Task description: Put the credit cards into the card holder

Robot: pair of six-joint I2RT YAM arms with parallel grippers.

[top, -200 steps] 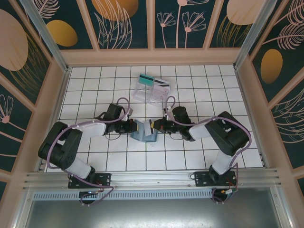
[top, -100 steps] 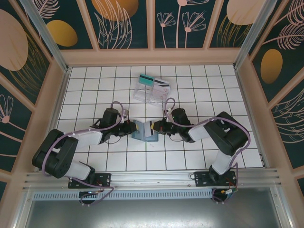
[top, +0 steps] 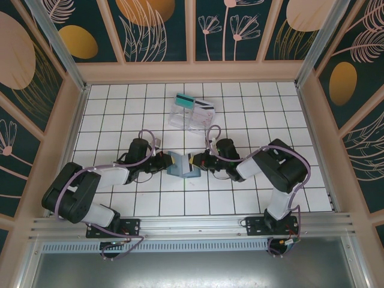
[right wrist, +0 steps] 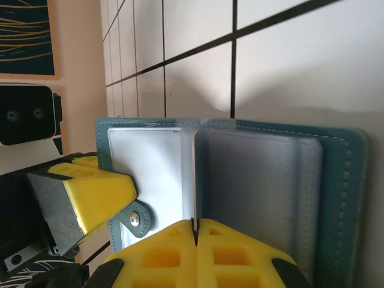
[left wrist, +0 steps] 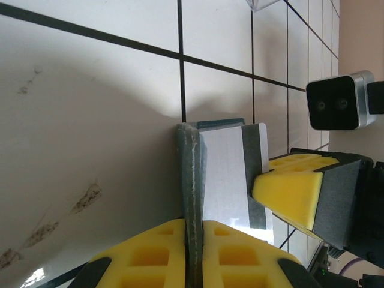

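One card [left wrist: 231,174] at the pocket
Our left gripper [top: 170,161] pinches the holder [top: 180,168], right gripper [top: 192,161] the card; two cards [top: 183,99] wait at twelve o'clock.

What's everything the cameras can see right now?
card holder: 1, dark teal outside, blue-grey inside, open mid-table between the grippers
teal-green card: 1, at the tray's far edge
whitish card: 1, dark stripe, beside it
held card: 1, whitish with grey stripe, at the open holder
clear tray: 1, see-through, behind the holder
table: 1, white tiles, black lines
wall panels: several, dark teal with plant patterns, all round
left gripper: 1, yellow pads, shut on the holder's flap
right gripper: 1, yellow pads, shut on the held card
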